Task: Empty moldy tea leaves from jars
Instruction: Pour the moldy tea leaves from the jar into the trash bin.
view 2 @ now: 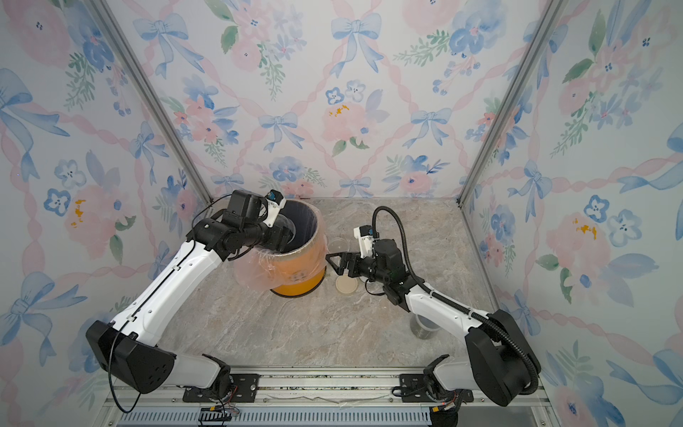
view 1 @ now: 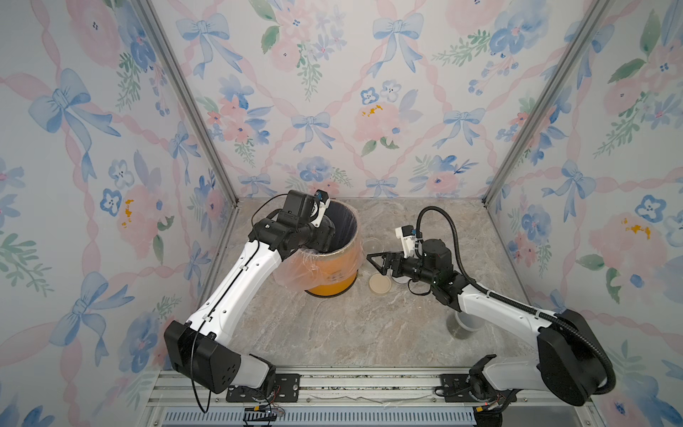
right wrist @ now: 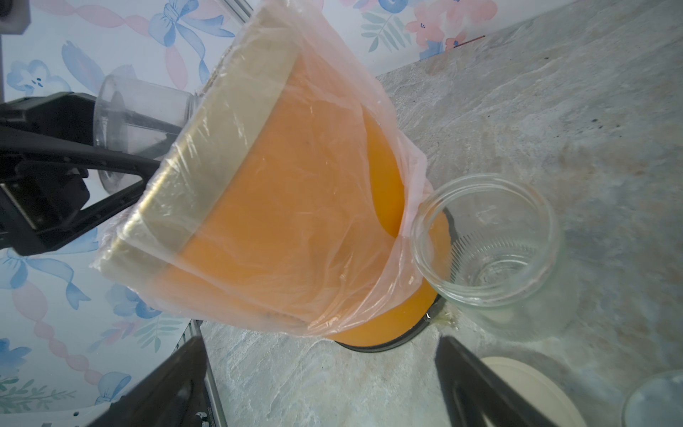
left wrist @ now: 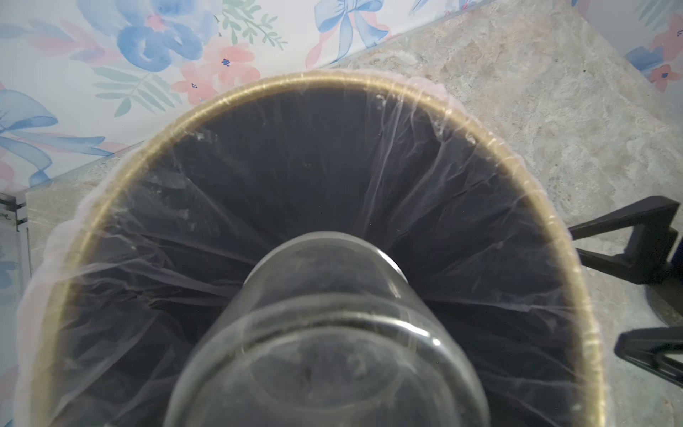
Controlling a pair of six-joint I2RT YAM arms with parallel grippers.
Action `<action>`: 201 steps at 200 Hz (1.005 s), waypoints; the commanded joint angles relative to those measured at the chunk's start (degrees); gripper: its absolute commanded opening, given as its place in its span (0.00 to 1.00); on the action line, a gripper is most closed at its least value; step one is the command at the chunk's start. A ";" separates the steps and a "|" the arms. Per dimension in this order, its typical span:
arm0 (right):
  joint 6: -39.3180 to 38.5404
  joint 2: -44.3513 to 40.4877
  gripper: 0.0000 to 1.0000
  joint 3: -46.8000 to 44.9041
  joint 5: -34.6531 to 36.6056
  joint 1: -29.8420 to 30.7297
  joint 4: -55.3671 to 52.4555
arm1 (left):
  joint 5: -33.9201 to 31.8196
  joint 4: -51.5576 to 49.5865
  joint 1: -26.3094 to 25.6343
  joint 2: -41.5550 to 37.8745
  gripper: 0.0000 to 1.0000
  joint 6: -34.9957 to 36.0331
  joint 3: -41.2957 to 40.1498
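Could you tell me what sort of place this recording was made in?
Probably a staged robot test booth rather than a real home: floral wallpaper panels held in aluminium framing, a marble-look tabletop, and a metal mounting rail along the front carrying the robot.

Orange bin, clear plastic liner, upright on marble tabletop
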 commanded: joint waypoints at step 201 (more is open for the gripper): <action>0.86 -0.64 0.98 -1.74 1.17 -0.50 3.11 | 3.41 -2.49 -0.82 2.89 0.60 -0.18 6.88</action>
